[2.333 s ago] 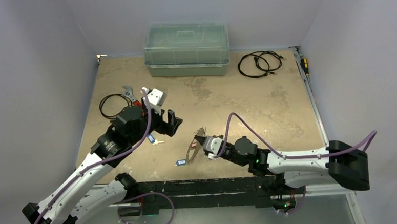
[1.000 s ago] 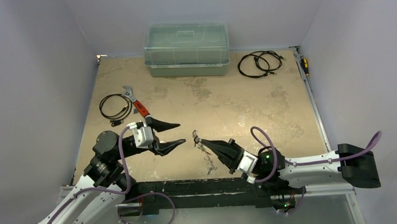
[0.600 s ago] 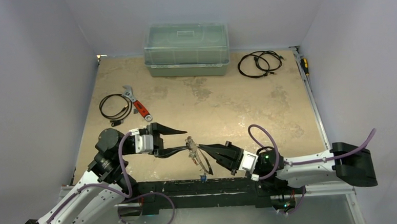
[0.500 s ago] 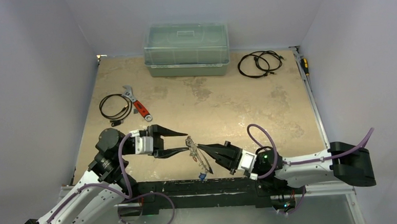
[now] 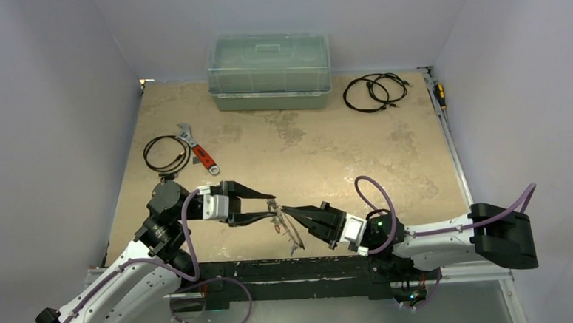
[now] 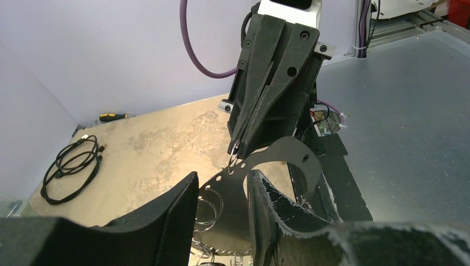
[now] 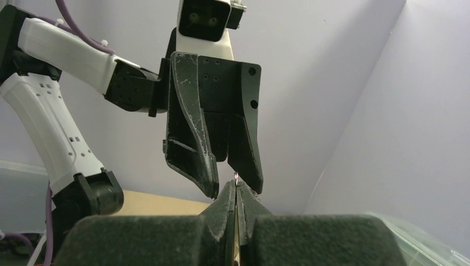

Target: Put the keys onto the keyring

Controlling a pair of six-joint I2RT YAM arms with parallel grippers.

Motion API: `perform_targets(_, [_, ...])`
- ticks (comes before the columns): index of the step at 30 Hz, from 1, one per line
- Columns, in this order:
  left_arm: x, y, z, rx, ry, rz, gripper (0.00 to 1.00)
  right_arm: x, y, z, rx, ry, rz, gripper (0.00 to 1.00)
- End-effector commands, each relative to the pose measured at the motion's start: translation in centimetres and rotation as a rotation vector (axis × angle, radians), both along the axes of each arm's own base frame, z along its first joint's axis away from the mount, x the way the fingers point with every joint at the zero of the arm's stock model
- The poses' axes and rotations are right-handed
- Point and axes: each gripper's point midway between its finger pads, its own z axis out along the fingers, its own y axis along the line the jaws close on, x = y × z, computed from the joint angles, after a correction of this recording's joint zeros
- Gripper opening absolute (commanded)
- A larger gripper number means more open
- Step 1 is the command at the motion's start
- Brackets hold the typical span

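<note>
The keyring (image 5: 295,235) hung in the air above the near part of the table (image 5: 327,152), between the two arms, its flat dark plate, with small wire rings along its edge, hanging from the point where it was pinched. The right fingers (image 5: 306,217) were pressed fully together on its upper edge, and the right wrist view showed a sliver of wire at their tips. A small thing with a reddish spot, probably one of the keys (image 5: 276,225), dangled beside the plate. It was too small to tell whether it was threaded on. The left fingers (image 5: 250,192) pointed at the right ones almost tip to tip, parted by a moderate gap with the top of the ring between them. Whether they touched the plate could not be told.

The ring looked light, thin, springy and slick, so it would likely swing or twist in a single pinch. A second hold across the flat plate, close to the first, would steady it. A key was probably best taken by its metal head, not its floppy tag.

Farther back lay a red-handled wrench (image 5: 200,150), a black cable coil (image 5: 166,153) and a clear lidded box (image 5: 268,72).
</note>
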Motion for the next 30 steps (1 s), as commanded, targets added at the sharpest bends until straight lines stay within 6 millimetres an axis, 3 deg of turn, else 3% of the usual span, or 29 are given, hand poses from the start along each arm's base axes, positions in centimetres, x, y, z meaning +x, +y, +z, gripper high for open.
perform_targets(1, [-0.1, -0.2, 0.4, -0.020, -0.031, -0.019, 0.36, -0.7, -1.0, 4.5, 0.146, -0.044, 0.032, 0.00])
perform_targets(14, [-0.3, -0.2, 0.5, -0.034, -0.034, -0.026, 0.29, -0.6, -0.1, 4.2, 0.132, -0.043, 0.049, 0.00])
perform_targets(18, [-0.3, -0.2, 0.4, -0.030, -0.033, -0.029, 0.19, -0.5, 0.0, 4.2, 0.130, -0.045, 0.054, 0.00])
perform_targets(21, [-0.3, -0.2, 0.4, -0.031, -0.034, -0.030, 0.00, -0.5, 0.1, 4.2, 0.128, -0.043, 0.061, 0.00])
perform_targets(28, [0.7, 0.3, 1.0, -0.041, -0.033, 0.054, 0.00, 0.4, 0.0, 4.2, 0.144, 0.009, 0.034, 0.00])
perform_targets(30, [1.1, 0.4, 1.0, -0.037, -0.027, 0.083, 0.00, 1.1, -0.4, 4.1, 0.156, 0.045, 0.009, 0.22])
